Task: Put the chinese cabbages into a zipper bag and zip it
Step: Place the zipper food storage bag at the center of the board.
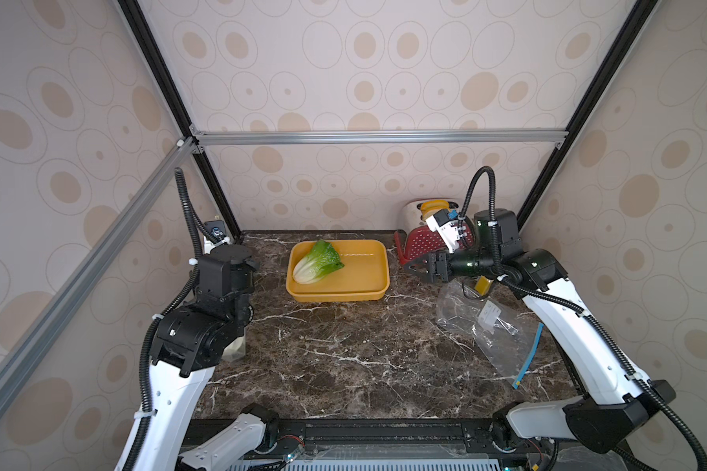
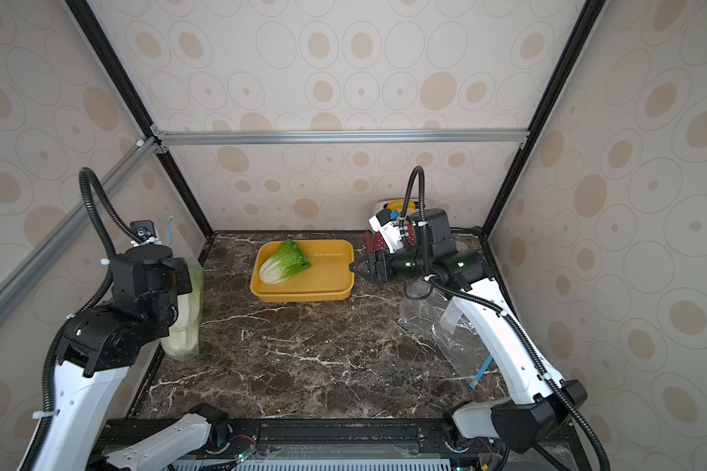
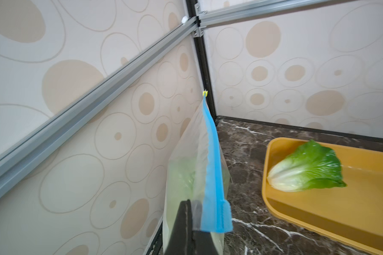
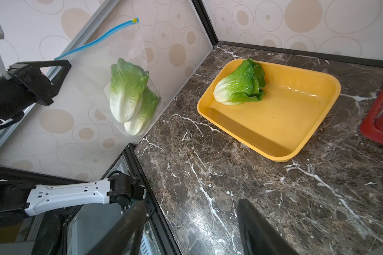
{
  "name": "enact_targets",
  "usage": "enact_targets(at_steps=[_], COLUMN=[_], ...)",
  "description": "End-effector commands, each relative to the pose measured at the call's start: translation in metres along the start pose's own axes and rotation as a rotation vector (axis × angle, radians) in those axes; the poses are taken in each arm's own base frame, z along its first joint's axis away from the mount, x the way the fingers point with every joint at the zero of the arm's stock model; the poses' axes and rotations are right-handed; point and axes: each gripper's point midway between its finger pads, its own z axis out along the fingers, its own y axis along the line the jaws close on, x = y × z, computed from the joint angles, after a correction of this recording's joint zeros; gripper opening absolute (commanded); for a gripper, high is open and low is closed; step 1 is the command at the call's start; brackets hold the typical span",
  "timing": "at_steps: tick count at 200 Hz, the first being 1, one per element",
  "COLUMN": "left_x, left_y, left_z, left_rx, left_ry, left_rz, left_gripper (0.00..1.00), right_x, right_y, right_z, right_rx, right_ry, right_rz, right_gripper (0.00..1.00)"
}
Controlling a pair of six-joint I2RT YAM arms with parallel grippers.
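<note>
Two cabbages [image 4: 128,97] sit in the bag [image 4: 91,66] my left gripper [image 3: 191,210] pinches by its zipper end, one cabbage [image 1: 317,263] lies in the tray [image 1: 368,287], my right gripper [image 4: 192,204] spread high above the table.

Zipper bag [image 2: 182,326] hangs upright beside my left arm [image 2: 139,281], pale bagged cabbages [image 2: 188,301] inside; I see one loose cabbage [image 2: 284,263] in the yellow tray [image 2: 327,279]; my right gripper [image 2: 356,267] hovers high above the table.

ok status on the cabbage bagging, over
Left tool shut on zipper bag, two cabbages inside. Right tool open, empty, high above table. Third cabbage lies in tray. Nothing between tool and cabbage.
</note>
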Motion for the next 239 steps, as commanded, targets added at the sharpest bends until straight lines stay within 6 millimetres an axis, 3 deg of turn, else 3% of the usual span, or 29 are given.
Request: enact_targets(at_steps=[1,40,72,116,139,200,227,239], left_x=[0.027,0.114,0.138,0.169,0.196,0.244,0.237,0.226], left_y=[-0.008,-0.089,-0.125,-0.144,-0.156,-0.169,-0.16,-0.156], left_z=[0.018,0.05,0.048,0.03,0.02,-0.008,-0.018,-0.022], left_rx=[-0.049,0.172,0.239,0.377,0.45,0.529,0.52,0.535], left_ry=[0.069,0.273,0.309,0.376,0.471,0.596,0.546,0.518], left_rz=[0.058,0.032,0.078,0.014,-0.03,-0.114,-0.139,-0.154], left_gripper=[0.0,0.0,0.0,0.0,0.0,0.0,0.0,0.27], right_x=[-0.006,-0.003,0.003,0.007,0.009,0.013,0.015,0.015], right_y=[0.002,-0.003,-0.008,-0.015,-0.02,-0.027,-0.031,-0.032], right_z=[-0.002,-0.001,-0.003,-0.004,-0.001,0.005,0.005,0.005], right_rx=[-0.002,0.023,0.052,0.096,0.11,0.118,0.133,0.139], right_ry=[-0.039,-0.028,-0.014,-0.007,0.001,0.02,0.025,0.028], right_rz=[0.004,-0.001,-0.011,-0.025,-0.021,-0.005,-0.003,-0.007], right_gripper=[0.7,0.72,0.73,0.75,0.76,0.77,0.77,0.77])
